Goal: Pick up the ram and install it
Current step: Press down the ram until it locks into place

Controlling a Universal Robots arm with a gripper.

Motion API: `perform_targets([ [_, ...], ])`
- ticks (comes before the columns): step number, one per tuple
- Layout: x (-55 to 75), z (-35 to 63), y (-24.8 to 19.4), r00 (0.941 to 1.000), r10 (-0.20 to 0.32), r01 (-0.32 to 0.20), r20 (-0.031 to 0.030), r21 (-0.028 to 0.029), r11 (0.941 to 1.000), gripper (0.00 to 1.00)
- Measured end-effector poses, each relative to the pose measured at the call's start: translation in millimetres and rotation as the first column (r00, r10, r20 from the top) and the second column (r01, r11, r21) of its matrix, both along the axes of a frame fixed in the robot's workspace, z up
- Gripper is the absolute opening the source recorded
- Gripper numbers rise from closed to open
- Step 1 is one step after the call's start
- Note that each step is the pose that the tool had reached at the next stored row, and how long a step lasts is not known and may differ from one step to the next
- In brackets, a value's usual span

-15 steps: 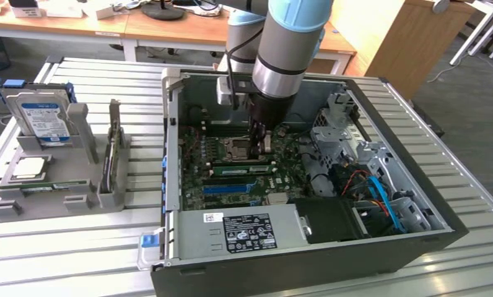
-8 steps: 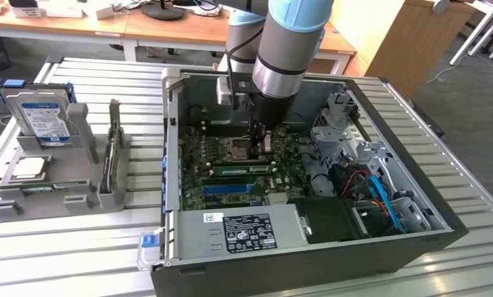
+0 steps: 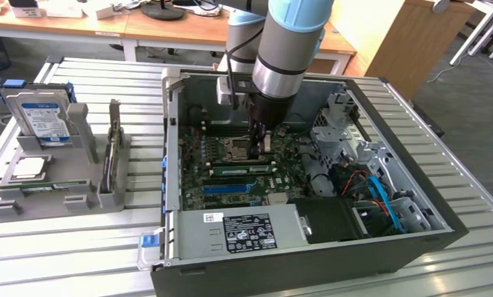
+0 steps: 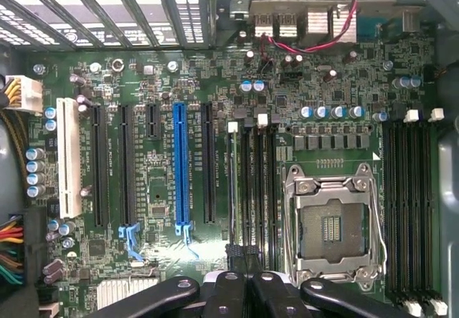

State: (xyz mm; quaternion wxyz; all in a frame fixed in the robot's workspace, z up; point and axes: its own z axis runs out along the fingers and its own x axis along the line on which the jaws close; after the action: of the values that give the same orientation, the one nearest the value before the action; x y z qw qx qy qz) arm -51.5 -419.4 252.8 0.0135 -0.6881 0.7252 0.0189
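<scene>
Gripper, fingers shut with nothing seen between them, hangs inside the computer case just beside the empty CPU socket; the ram sits seated on edge beside that socket, its long axis running away from the fingertips.

Both views are evenly and brightly lit from overhead. Soft glare is seen on the ribbed silver metal table in front of the open black computer case, whose interior is shaded. The green motherboard is rendered crisply, with its edges slightly bowed.
</scene>
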Motion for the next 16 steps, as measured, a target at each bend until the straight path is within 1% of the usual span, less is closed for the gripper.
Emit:
perform_targets([
  [5,0.0,0.0,0.0,0.9988,-0.049,0.049,0.0,0.0,0.9988,0.11],
  [8,0.0,-0.1,0.0,0.9952,-0.097,0.097,-0.0001,-0.0001,0.9952,0.11],
  [12,0.0,-0.1,0.0,0.9867,-0.163,0.163,-0.0001,-0.0002,0.9867,0.11],
  [16,0.0,-0.2,0.0,0.9739,-0.227,0.227,0.0,-0.0002,0.9739,0.11],
])
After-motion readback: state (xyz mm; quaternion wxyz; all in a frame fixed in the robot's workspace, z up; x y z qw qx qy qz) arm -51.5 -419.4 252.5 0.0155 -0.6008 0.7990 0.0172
